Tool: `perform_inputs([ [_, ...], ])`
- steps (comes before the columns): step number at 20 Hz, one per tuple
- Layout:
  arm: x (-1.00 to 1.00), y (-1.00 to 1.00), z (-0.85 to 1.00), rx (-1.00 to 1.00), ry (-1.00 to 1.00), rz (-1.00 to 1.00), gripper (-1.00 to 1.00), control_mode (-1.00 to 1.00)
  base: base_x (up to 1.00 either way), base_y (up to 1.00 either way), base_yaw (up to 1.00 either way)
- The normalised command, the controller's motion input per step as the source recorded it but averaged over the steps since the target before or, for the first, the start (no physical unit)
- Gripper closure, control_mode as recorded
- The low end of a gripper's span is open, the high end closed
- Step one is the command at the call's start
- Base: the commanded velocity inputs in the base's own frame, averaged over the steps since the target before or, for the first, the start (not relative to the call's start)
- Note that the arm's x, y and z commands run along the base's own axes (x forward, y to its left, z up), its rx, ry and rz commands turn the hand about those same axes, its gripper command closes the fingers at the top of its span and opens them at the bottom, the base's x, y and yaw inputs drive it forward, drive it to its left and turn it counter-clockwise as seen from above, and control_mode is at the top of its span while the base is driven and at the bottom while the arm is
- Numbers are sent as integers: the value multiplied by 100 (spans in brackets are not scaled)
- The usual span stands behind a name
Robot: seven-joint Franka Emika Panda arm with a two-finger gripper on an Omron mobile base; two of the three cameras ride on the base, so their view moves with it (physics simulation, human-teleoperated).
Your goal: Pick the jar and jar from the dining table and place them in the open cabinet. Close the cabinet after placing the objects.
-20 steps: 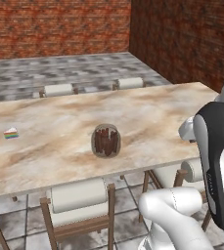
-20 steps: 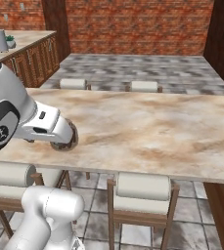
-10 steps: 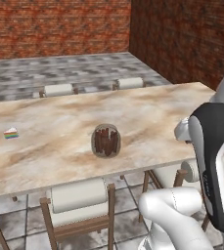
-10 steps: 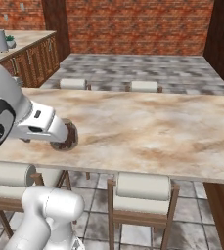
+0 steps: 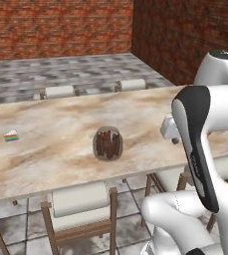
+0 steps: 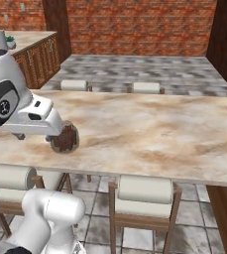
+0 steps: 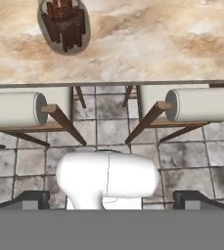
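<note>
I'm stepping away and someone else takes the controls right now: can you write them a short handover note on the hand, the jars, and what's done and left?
Hand: open and empty, above the near edge of the dining table, looking down at the floor and chair backs.
Jar: the one with upright brown sticks stands on the dining table, untouched, well to the right of the small white-and-coloured wedge. I can't see a second jar on the table from here.
Done: nothing I can confirm; no jar is held.
Left: pick this jar, find the other, put both in the cabinet, close it.

Stick-filled glass jar (image 5: 108,144) — upright, dining table (image 5: 46,149)
</note>
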Motion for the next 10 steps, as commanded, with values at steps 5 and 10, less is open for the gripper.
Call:
perform_inputs([
  [5,59,7,-15,0,9,6,-100,-100,0,0,0],
  [10,46,1,-29,0,4,7,-100,-100,0,0,0],
])
